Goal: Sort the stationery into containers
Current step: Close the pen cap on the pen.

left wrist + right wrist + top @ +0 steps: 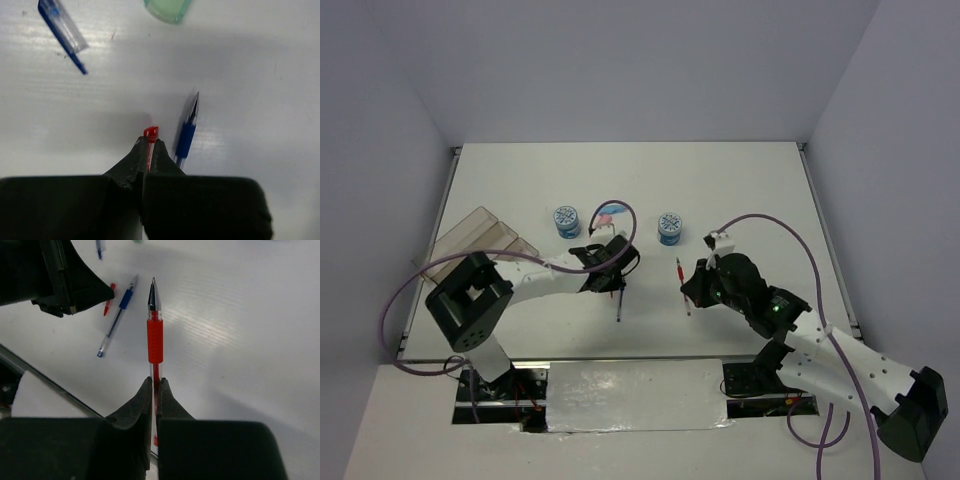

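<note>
the wrist views show it: left gripper (149, 143) pinched shut on a red pen (151, 132) cap beside a blue pen (186, 140), right gripper (155, 386) clamped tight on a red-grip pen (155, 340), both mid-table.

We note, just right of our left claw (149, 145), a blue pen (186, 136); ahead, bare table (240, 75), then a green capsule (167, 9); ahead-left, a blue pen's cap.

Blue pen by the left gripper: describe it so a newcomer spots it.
On the white table, find the left gripper, shut on a red pen cap. The blue pen lies loose just beside its fingertips. Blue grip and clear barrel, and nothing holds it, unlike the red cap.
</note>
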### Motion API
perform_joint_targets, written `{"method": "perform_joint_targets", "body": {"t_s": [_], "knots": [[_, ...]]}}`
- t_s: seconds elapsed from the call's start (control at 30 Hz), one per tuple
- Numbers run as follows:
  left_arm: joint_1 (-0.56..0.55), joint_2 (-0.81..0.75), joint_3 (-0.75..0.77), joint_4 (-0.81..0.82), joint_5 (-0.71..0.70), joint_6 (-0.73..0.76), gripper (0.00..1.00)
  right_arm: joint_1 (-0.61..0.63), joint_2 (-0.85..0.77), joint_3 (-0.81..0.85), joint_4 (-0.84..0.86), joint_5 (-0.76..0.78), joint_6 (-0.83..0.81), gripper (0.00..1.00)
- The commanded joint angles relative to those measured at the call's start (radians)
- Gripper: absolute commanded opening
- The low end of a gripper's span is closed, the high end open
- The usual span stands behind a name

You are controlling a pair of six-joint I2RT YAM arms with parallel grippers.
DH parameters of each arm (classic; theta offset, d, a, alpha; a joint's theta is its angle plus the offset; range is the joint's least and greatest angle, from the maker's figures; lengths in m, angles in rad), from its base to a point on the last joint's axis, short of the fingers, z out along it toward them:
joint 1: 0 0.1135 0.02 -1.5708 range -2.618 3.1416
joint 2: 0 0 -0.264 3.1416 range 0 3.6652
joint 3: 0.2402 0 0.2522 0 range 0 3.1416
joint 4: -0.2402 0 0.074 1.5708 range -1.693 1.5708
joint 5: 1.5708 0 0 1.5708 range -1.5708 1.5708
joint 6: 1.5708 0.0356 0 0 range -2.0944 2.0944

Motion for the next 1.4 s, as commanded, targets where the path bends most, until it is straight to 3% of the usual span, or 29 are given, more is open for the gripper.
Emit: {"method": "perform_joint_targets", "body": {"t_s": [0.0, 0.23, 0.43, 0.67, 0.83, 1.37], "knots": [[-0.008, -0.129, -0.075, 0.125, 0.06, 0.029, 0.0, 0.008, 0.016, -0.074, 0.219, -0.123, 0.077, 0.0], [-0.013, -0.395, -0.129, 0.141, 0.008, 0.026, 0.0, 0.042, 0.092, -0.191, 0.545, -0.246, 0.206, 0.0], [-0.013, -0.577, -0.213, 0.248, 0.021, 0.026, 0.0, 0.193, 0.224, -0.149, 0.733, -0.245, 0.227, 0.0], [-0.018, -0.736, -0.312, 0.429, 0.017, 0.089, 0.0, 0.319, 0.324, -0.097, 0.817, -0.094, 0.321, 0.0], [-0.018, -0.743, -0.318, 0.461, 0.035, 0.118, 0.0, 0.364, 0.353, -0.088, 0.867, -0.047, 0.324, 0.0], [-0.019, -0.783, -0.336, 0.464, 0.04, 0.115, 0.0, 0.367, 0.406, -0.013, 0.809, 0.067, 0.313, 0.0]]}}
